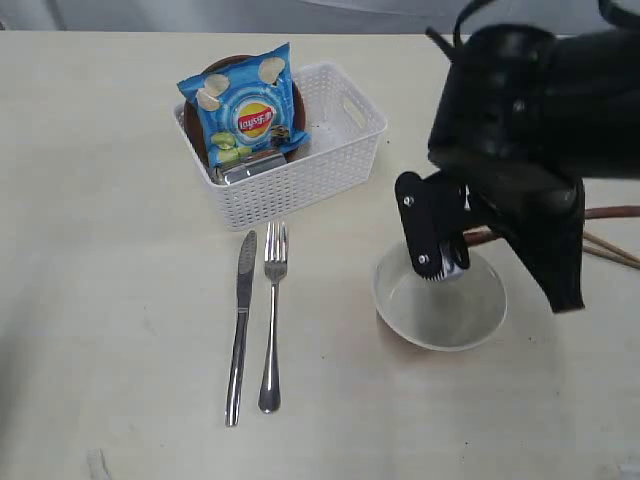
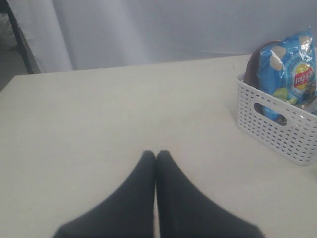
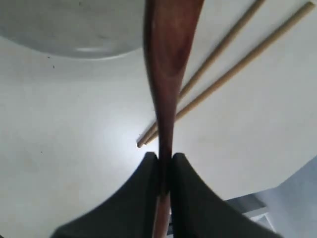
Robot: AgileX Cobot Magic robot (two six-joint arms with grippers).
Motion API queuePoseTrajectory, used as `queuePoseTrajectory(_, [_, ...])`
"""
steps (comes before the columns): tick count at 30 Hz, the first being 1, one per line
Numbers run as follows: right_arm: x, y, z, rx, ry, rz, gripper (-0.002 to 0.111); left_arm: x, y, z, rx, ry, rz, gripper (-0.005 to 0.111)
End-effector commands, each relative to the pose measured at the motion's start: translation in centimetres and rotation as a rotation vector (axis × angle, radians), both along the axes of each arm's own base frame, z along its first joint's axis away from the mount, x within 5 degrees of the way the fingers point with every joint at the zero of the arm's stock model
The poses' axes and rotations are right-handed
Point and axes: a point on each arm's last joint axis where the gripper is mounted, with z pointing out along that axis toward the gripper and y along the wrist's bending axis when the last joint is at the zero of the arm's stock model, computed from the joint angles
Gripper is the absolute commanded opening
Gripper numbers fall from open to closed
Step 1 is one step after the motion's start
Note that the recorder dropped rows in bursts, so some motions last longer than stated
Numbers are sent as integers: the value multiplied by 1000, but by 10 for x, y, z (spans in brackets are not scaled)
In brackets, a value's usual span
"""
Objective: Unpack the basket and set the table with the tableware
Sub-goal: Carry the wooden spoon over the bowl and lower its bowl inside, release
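The pale worktop [image 1: 100, 250] fills the exterior frame. At its upper middle sits the white basket [image 1: 300, 190], which holds a blue chips bag [image 1: 245, 110], a dark brown plate [image 1: 298, 105] standing on edge behind the bag, and a steel cup [image 1: 250, 167] lying low at the front. At right centre the off-white bowl [image 1: 440, 315] is already set out, partly hidden by the black right arm above it. Just below the basket the knife [image 1: 240, 330] and fork [image 1: 272, 320] lie side by side, and the chopsticks [image 1: 612, 250] lie at the right edge, beside the bowl. The right pincer [image 3: 165, 163] is clamped on the thin handle of the red-brown spoon [image 3: 166, 74]. In the wrist view the spoon's wider end points toward the bowl and crosses over the chopsticks; whether it touches the worktop cannot be told. The left pincer [image 2: 156, 156] is closed on nothing, over bare worktop well left of the basket. The step in hand appears to be putting the spoon into the bowl. The next move likely calls for lowering the spoon's wider end in, letting go and lifting clear without nudging the chopsticks. The plate and cup would then remain to unpack, with the bag in the way.
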Motion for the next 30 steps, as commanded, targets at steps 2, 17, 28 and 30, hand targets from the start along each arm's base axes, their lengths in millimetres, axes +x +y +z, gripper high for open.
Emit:
queuePoseTrajectory(2, [-9, -4, -24, 52, -2, 44, -1, 0, 0, 0, 1, -9, 2, 0])
queuePoseTrajectory(17, [-14, -3, -37, 141, -16, 40, 0, 0, 0, 0, 1, -9, 2, 0])
queuePoseTrajectory(28, [-13, -7, -35, 86, -30, 41, 46, 0, 0, 0, 1, -9, 2, 0])
queuePoseTrajectory(30, [-13, -12, -31, 25, -39, 26, 44, 0, 0, 0, 1, -9, 2, 0])
